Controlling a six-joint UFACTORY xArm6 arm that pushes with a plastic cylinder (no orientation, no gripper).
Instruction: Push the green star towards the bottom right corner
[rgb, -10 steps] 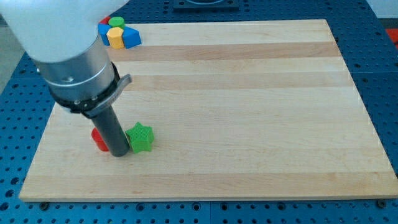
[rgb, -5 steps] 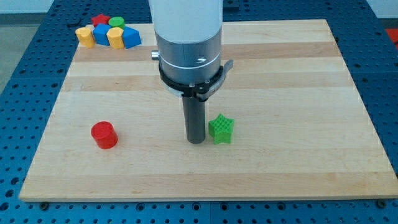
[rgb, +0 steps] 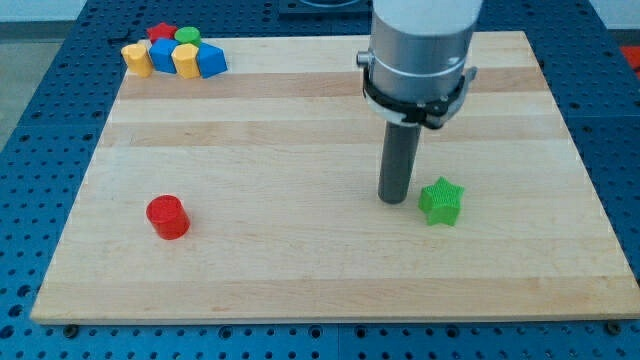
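Tip (rgb: 392, 201) just left of the green star (rgb: 440, 202), a small gap between them.
No jaws show, only the rod; the star sits right of centre on the counter (rgb: 300, 130), far from the red cylinder (rgb: 167, 217).

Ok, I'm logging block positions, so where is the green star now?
The green star sits right of centre in the board's lower half, just to the view's right of my tip, with a small gap showing between them; the red cylinder lies far left.

Red cylinder (rgb: 167, 217) lower left, block cluster (rgb: 173, 53) top-left corner
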